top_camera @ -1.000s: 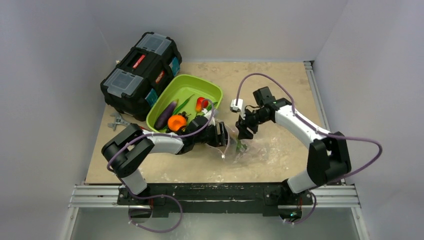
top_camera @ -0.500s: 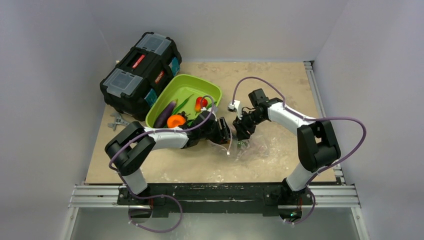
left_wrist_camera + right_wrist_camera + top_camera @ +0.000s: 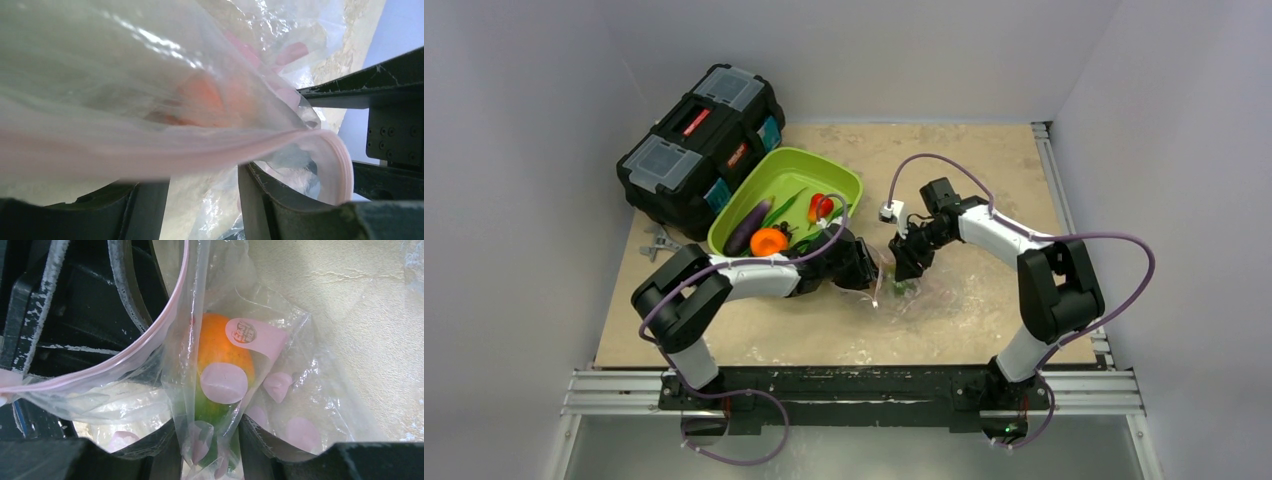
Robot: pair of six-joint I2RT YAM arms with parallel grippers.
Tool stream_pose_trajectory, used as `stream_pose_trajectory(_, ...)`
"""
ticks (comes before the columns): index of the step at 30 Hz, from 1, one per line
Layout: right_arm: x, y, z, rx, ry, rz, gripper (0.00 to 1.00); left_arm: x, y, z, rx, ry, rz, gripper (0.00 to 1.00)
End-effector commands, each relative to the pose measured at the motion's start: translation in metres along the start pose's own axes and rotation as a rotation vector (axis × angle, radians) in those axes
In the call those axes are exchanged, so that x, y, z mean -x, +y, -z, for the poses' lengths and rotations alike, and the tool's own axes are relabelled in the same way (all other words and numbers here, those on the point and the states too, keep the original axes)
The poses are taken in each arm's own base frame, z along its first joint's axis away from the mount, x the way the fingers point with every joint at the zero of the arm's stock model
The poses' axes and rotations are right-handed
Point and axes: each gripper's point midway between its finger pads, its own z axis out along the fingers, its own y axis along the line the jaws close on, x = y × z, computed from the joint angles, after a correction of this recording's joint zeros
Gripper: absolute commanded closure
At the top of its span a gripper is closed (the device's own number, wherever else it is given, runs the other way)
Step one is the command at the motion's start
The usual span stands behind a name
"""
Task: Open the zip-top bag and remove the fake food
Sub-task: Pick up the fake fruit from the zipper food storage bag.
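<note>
The clear zip-top bag (image 3: 954,295) lies crumpled on the table between my grippers. In the right wrist view the orange-green mango (image 3: 215,347) sits inside the bag (image 3: 320,405), and my right gripper (image 3: 207,450) is closing on it, with bag film wrapped round it. The pink zip strip (image 3: 100,367) curves past my left gripper's finger (image 3: 125,285). My left gripper (image 3: 205,200) is open, with the zip strip (image 3: 200,150) draped across its fingers. The eggplant (image 3: 749,225), orange fruit (image 3: 769,242), red pepper (image 3: 821,205) and green pod (image 3: 789,208) lie in the tray.
The lime-green tray (image 3: 844,180) stands left of centre, touching my left arm. A black toolbox (image 3: 704,140) sits behind it at the back left. A grey wrench (image 3: 659,243) lies near the left table edge.
My right gripper has moved down onto the bag. My left gripper went right, then back a little. The tray and toolbox have shifted slightly left.
</note>
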Motion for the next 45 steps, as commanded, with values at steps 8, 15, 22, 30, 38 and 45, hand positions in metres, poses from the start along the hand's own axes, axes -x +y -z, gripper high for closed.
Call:
stream_pose_trajectory(8, -0.018, 0.016, -0.003, 0.080, 0.032, -0.037, 0.72, 0.010, 0.056, -0.018, 0.275, -0.046, 0.122, 0.43)
stream_pose_trajectory(15, -0.025, 0.024, -0.007, 0.139, 0.055, -0.051, 0.75, 0.016, 0.053, -0.022, 0.264, -0.103, 0.189, 0.42)
stream_pose_trajectory(22, -0.033, 0.021, -0.003, 0.122, 0.060, -0.075, 0.79, 0.020, 0.030, -0.022, 0.185, -0.131, 0.174, 0.43)
stream_pose_trajectory(30, -0.027, 0.005, 0.020, 0.023, -0.022, -0.094, 0.99, 0.025, 0.017, -0.012, 0.031, -0.203, 0.219, 0.43)
stream_pose_trajectory(38, -0.030, 0.009, 0.021, 0.044, -0.011, -0.072, 1.00, 0.024, 0.010, -0.021, -0.009, -0.194, 0.225, 0.42)
stream_pose_trajectory(45, -0.033, 0.011, 0.019, 0.068, 0.005, -0.074, 1.00, 0.027, -0.016, -0.024, -0.135, -0.186, 0.166, 0.41)
